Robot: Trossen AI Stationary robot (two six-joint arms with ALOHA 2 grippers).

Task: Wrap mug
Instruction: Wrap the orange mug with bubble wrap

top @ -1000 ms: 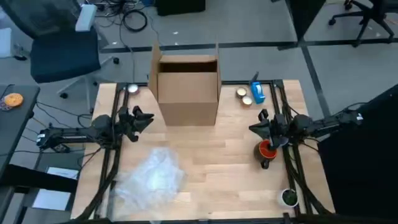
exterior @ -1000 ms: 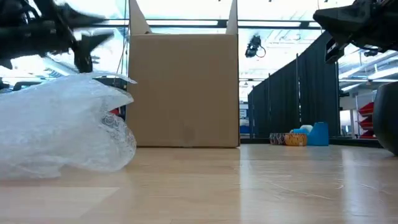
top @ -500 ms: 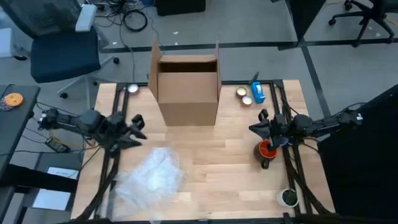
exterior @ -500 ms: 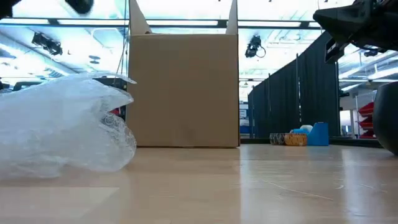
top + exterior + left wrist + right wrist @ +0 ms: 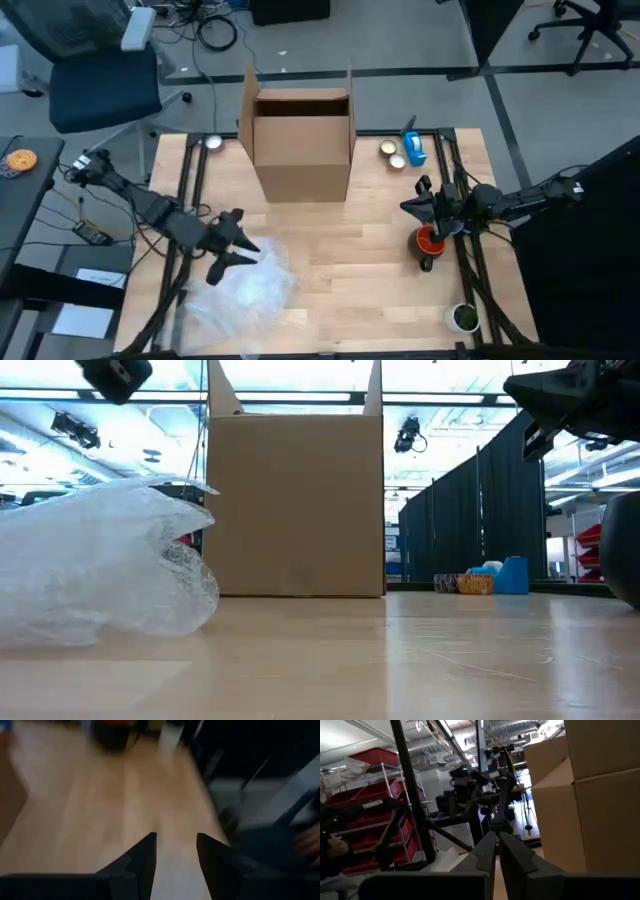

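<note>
wood table [image 5: 340, 250] – box [image 5: 302, 140] at back | left gripper [image 5: 243, 251] over bubble wrap [image 5: 245, 285], fingers apart | right gripper [image 5: 412, 206] above red mug [image 5: 429, 241], fingers nearly together – holding nothing

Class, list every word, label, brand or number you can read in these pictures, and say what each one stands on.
None can be read.
The cardboard box shows plain sides, with no print visible.
The blue item at the table's far edge is too small to read.
</note>
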